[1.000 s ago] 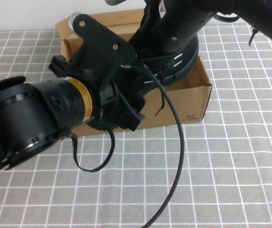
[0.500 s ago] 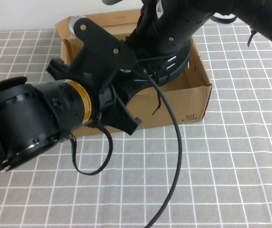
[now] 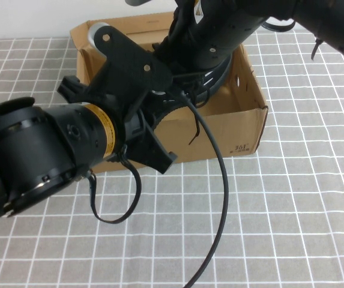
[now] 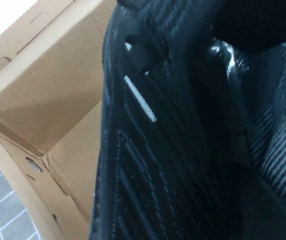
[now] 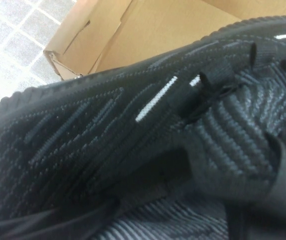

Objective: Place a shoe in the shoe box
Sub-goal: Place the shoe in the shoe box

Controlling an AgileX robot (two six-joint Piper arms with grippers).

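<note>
The shoe box (image 3: 244,129) sits on the desk (image 3: 292,228) toward 12 o'clock, at its far edge. The shoe (image 3: 211,81) is inside the box, over its right half. The left gripper (image 3: 159,99) reaches in from 8 o'clock, over the box's near wall; the right gripper (image 3: 190,45) comes in from 1 o'clock, directly above the shoe.

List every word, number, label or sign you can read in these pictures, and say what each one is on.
"361": small black print on the near right corner of the shoe box, partly unclear.
Yellow band on the left arm: no readable text.
Yellow mark on the right arm: too small to read.
The shoe: only white dashes, no words.
The left gripper and the right gripper both reach over the shoe in the box.
</note>
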